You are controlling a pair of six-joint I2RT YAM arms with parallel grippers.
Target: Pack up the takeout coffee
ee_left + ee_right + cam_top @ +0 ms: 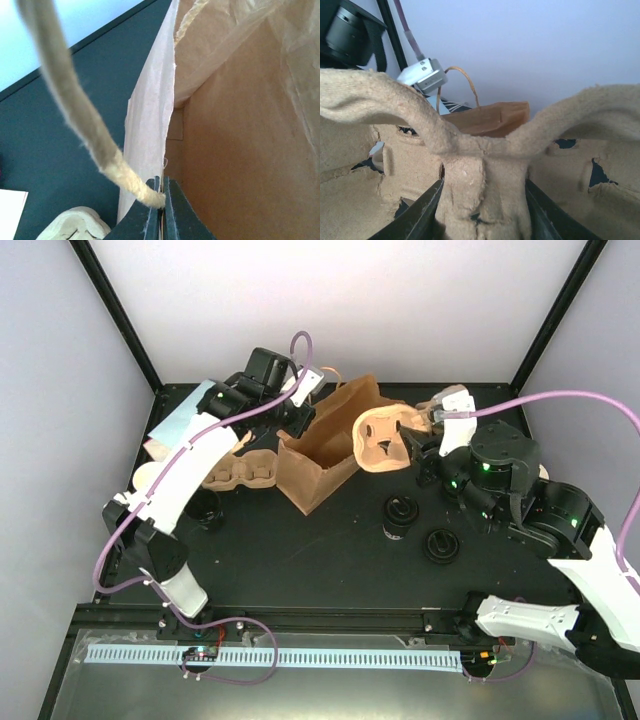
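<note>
Left wrist view, takeout packing under way: your left pincer (161, 191) is pressed together on the thin paper rim of the brown bag (240, 150), right where the rope handle (75, 120) meets it, and holds that wall up so the mouth gapes. What shows of the bag's inside is bare paper.

Your right pincer (482, 200), seen from its own wrist, clamps the centre post of a moulded pulp carrier (480, 145), one finger on each side. From above, that carrier hangs tilted just beside the bag's open mouth, and its cup wells look empty.

Farther out, the coffee is not yet packed. Two black coffee cups (400, 515) (442, 545) stand on the bench (330, 570), near your right arm and apart from the bag. A third cup (205, 508) sits half hidden by your left arm. A second carrier (240, 472) lies by the bag's left side, and a pale-blue bag (185, 420) lies flat in the far left corner.

The step in hand appears to be seating the carrier in the bag. Your next move likely calls for levelling it and lowering it past the rim without dragging the paper, while your left grip stays put.
</note>
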